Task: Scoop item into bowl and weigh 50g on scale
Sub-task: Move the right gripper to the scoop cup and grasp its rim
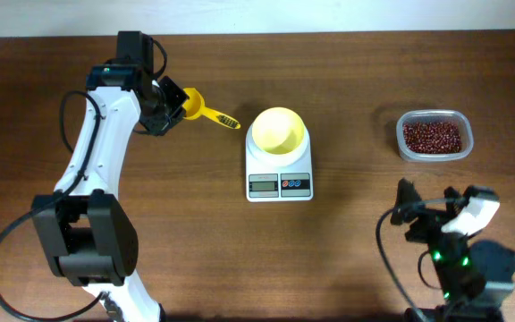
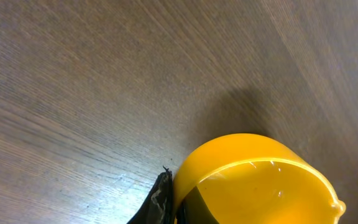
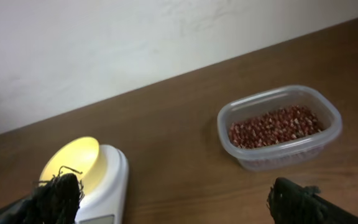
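Observation:
The pale-yellow bowl [image 1: 278, 131] stands on the white scale [image 1: 279, 185] at mid-table; both also show in the right wrist view, bowl [image 3: 76, 157] on scale [image 3: 114, 179]. The red-brown beans [image 1: 433, 136] lie in a clear tub [image 1: 404, 150] at the far right, and the beans [image 3: 275, 126] fill the tub [image 3: 232, 138] ahead of the right wrist. My left gripper [image 1: 170, 104] is shut on the rim of a bright yellow scoop [image 1: 195, 105], left of the scale, its handle pointing towards the bowl. Close up, a dark finger [image 2: 158, 202] presses the scoop's cup [image 2: 260, 183]. My right gripper [image 1: 429, 200] hangs open and empty near the front right, short of the tub.
A pale wall runs behind the table's far edge in the right wrist view. Bare brown wood lies between the scale and the tub. The left arm's white links stretch from the front left to the scoop.

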Motion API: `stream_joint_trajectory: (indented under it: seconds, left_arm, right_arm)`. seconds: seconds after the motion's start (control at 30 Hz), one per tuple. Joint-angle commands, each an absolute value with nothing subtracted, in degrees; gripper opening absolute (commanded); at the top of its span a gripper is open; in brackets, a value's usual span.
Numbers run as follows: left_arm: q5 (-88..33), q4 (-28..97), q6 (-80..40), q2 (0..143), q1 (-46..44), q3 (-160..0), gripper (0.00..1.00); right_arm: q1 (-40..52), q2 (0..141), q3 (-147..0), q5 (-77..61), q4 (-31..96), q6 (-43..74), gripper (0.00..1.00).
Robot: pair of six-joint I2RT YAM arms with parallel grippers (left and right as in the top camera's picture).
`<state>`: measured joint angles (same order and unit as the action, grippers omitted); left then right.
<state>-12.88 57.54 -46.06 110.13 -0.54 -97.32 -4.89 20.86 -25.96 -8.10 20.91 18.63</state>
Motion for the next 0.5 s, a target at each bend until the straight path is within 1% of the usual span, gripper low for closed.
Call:
stream_joint_trajectory:
  seconds: [0.0, 0.1, 0.23, 0.37, 0.4, 0.47]
  left_arm:
    - [-13.3, 57.5, -49.5, 108.5, -0.8, -98.6, 0.0]
    - [-13.3, 57.5, -49.5, 108.5, -1.0, -98.6, 0.0]
    - [-13.3, 57.5, -49.6, 108.5, -2.3, -98.6, 0.0]
    - [-12.2, 56.5, -50.8, 108.5, -4.7, -98.6, 0.0]
    - [-12.2, 56.2, -51.3, 108.5, -5.3, -98.6, 0.0]
    - [-12.2, 55.6, -52.6, 108.5, -6.4, -98.6, 0.0]
  right_arm:
    - [-4.5, 34.8, -36.7, -15.6, 24.1, 19.2, 0.99]
    - [-4.5, 47.3, -45.1, -22.2, 27.9, 19.2, 0.99]
    - [-4.5, 62.5, -52.6, -37.1, 25.9, 19.2, 0.99]
    - [-4.5, 72.5, -53.4, -59.4, 13.3, 19.5, 0.99]
    - [-4.5, 74.6, -53.4, -64.1, 9.4, 22.1, 0.99]
    - [-4.5, 77.5, -53.4, -67.6, 4.9, 29.8, 0.99]
